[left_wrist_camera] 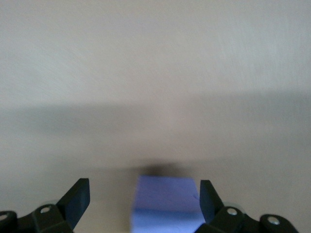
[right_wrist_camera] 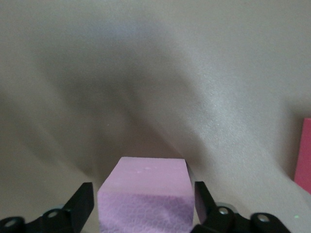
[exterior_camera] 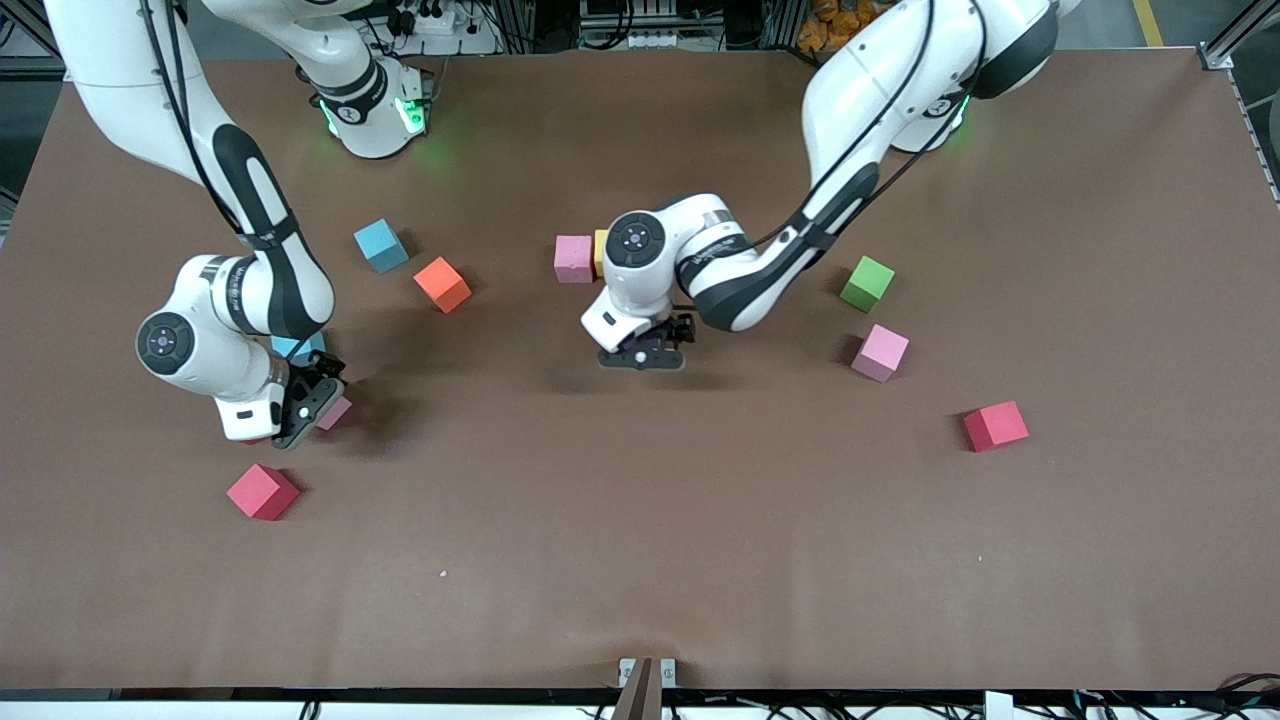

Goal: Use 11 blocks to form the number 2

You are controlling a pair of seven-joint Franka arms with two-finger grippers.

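My left gripper [exterior_camera: 645,355] is low over the middle of the table, open, and a purple block [left_wrist_camera: 165,201] sits between its fingers with a clear gap on one side. In the front view none of that purple block [exterior_camera: 652,346] shows. My right gripper [exterior_camera: 308,405] is down at the right arm's end of the table, open. Its fingers closely flank a pink block [right_wrist_camera: 146,194] that rests on the table [exterior_camera: 640,560]. Loose blocks lie around: orange [exterior_camera: 443,284], pink [exterior_camera: 574,259], a partly hidden yellow [exterior_camera: 600,252], green [exterior_camera: 867,284], pink [exterior_camera: 880,352], red [exterior_camera: 995,426], red [exterior_camera: 263,491].
A light-blue cube [exterior_camera: 381,245] lies beside the orange block. Another light-blue cube [exterior_camera: 298,347] is half hidden under the right arm's wrist. A red block's edge [right_wrist_camera: 303,155] shows in the right wrist view. Bare brown table stretches along the edge nearest the front camera.
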